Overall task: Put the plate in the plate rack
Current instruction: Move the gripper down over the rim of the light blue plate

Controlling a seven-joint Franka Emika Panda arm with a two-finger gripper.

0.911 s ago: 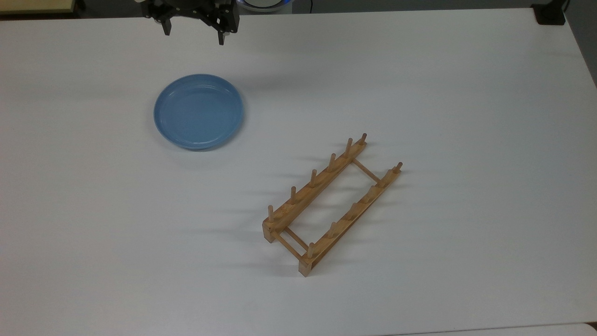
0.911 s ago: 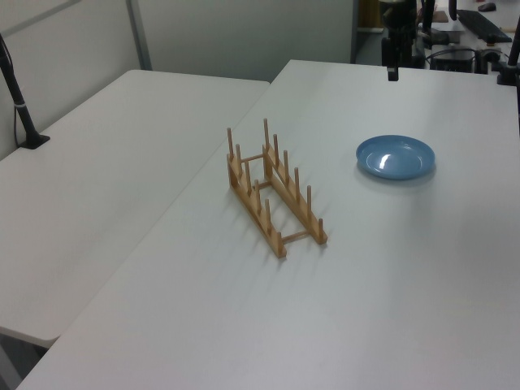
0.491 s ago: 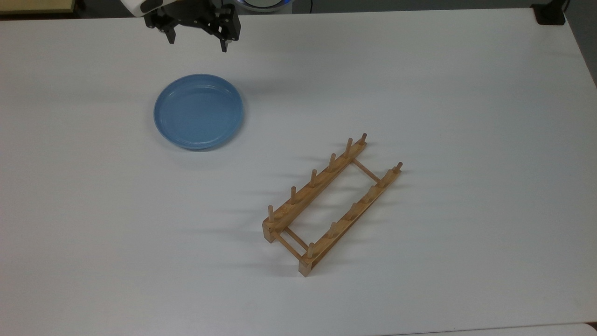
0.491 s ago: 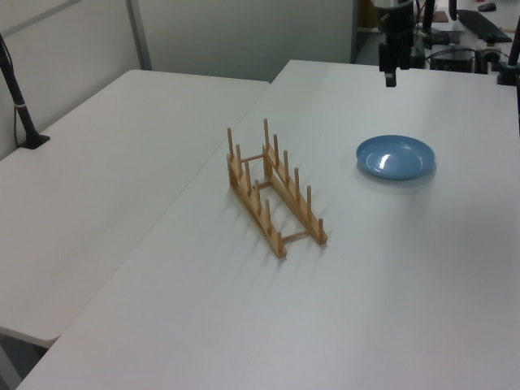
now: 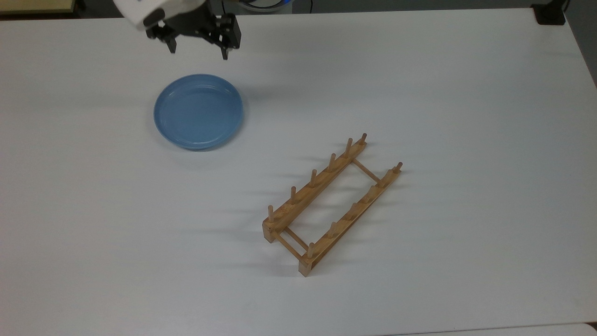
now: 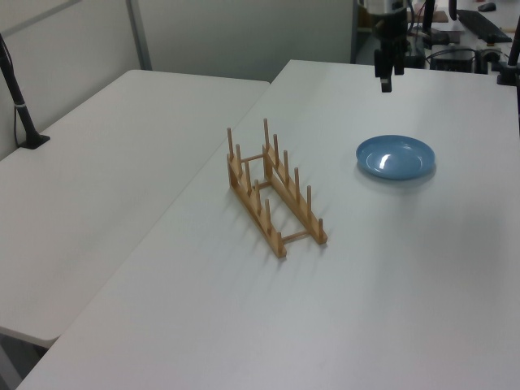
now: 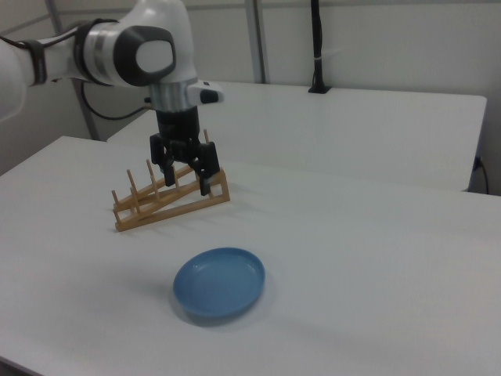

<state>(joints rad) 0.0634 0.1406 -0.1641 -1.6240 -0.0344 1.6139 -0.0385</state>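
Observation:
A round light-blue plate (image 5: 198,111) (image 6: 396,156) (image 7: 220,281) lies flat on the white table. The wooden plate rack (image 5: 330,203) (image 6: 274,191) (image 7: 169,199) stands apart from it, at the top view's lower right, with upright pegs on both rails and nothing in it. My gripper (image 5: 198,50) (image 6: 385,80) (image 7: 186,178) hangs above the table just beyond the plate's far edge in the top view. It is open, fingers pointing down and spread wide, with nothing between them.
The white table (image 5: 419,93) has wide bare room around the plate and rack. A second white table (image 6: 97,187) adjoins it on the left view's left. A black post base (image 5: 550,14) sits at the top view's upper right corner.
The gripper has come down and moved toward the plate, still open. Plate and rack have not moved.

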